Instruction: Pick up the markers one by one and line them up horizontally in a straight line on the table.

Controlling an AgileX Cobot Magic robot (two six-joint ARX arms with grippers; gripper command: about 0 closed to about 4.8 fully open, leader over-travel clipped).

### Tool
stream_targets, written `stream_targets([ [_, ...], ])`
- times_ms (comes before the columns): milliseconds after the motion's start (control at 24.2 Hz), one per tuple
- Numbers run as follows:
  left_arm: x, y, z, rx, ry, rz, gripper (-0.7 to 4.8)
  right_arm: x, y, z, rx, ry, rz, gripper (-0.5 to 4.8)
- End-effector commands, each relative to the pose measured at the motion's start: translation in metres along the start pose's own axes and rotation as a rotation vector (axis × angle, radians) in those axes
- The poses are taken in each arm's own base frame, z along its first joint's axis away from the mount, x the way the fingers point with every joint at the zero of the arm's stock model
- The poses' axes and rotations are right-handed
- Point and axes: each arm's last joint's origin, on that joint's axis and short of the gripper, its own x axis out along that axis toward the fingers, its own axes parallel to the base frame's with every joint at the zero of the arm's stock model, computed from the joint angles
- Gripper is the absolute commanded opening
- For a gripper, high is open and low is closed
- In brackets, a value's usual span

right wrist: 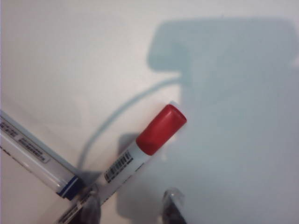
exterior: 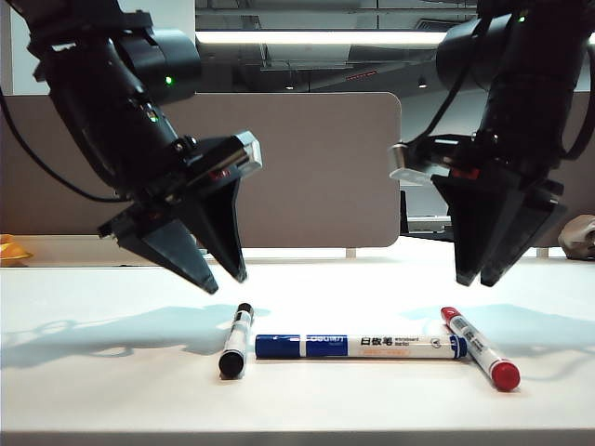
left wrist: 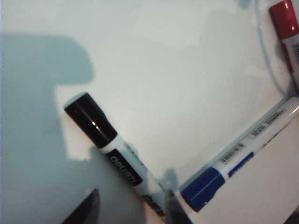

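Left gripper (exterior: 226, 283) hanging above the table (exterior: 93, 372), just up-left of the black-capped marker (exterior: 236, 340); fingers partly open, nothing between them. In the left wrist view, fingertips (left wrist: 88, 207) straddling the barrel end of that marker (left wrist: 112, 156) without gripping it.

Black-capped marker lying flat, tilted out of line, cap away from the camera, far end near the left gripper's shadow.

Blue marker (exterior: 361, 347) next to the right, flat and level across the exterior view, blue cap end close beside the black one, apart from it. Same marker seen in the left wrist view (left wrist: 243, 156) and right wrist view (right wrist: 32, 156).

Red-capped marker (exterior: 481, 348) further right, lying diagonally, cap away from the camera, its far end just beside the right end of the blue marker; contact not resolvable.

Right gripper (exterior: 474, 281) poised above the red marker's far end, jaws partly parted, empty. Right wrist view: fingertips (right wrist: 174, 207) either side of the barrel (right wrist: 140, 147), not clamped on it.
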Motion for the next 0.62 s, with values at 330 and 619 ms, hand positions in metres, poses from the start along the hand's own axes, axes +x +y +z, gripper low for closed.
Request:
stream_targets([
  [330, 0.005, 0.002, 0.000, -0.011, 0.016, 0.015, 1.80, 0.020, -0.002, 0.006, 0.079, 0.019, 0.075, 1.81],
  [619, 0.005, 0.002, 0.002, -0.037, -0.004, 0.022, 1.80, 0.036, -0.005, 0.005, 0.094, 0.075, 0.084, 1.81],
])
